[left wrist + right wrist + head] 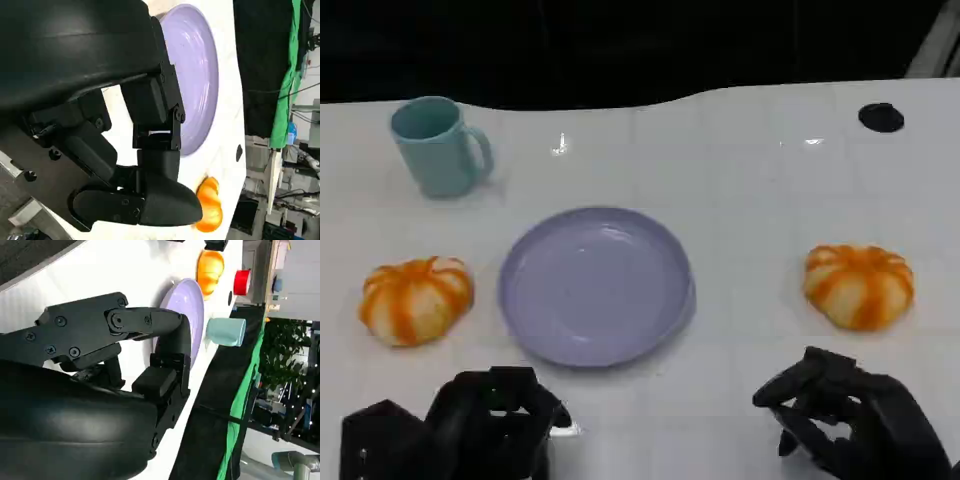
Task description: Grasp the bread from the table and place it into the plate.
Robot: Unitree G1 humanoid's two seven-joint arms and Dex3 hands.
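Observation:
Two orange-striped bread rolls lie on the white table. One bread lies left of the lavender plate, the other bread right of it. The plate is empty. My left hand hovers at the table's near edge, in front of the left bread and the plate's left side, fingers closed and holding nothing. My right hand hovers near the front edge just in front of the right bread, also empty. The left wrist view shows the plate and the right bread; the right wrist view shows the plate and the left bread.
A teal mug stands at the back left, behind the left bread. A small black object lies at the far right near the table's back edge. A red object shows beyond the table in the right wrist view.

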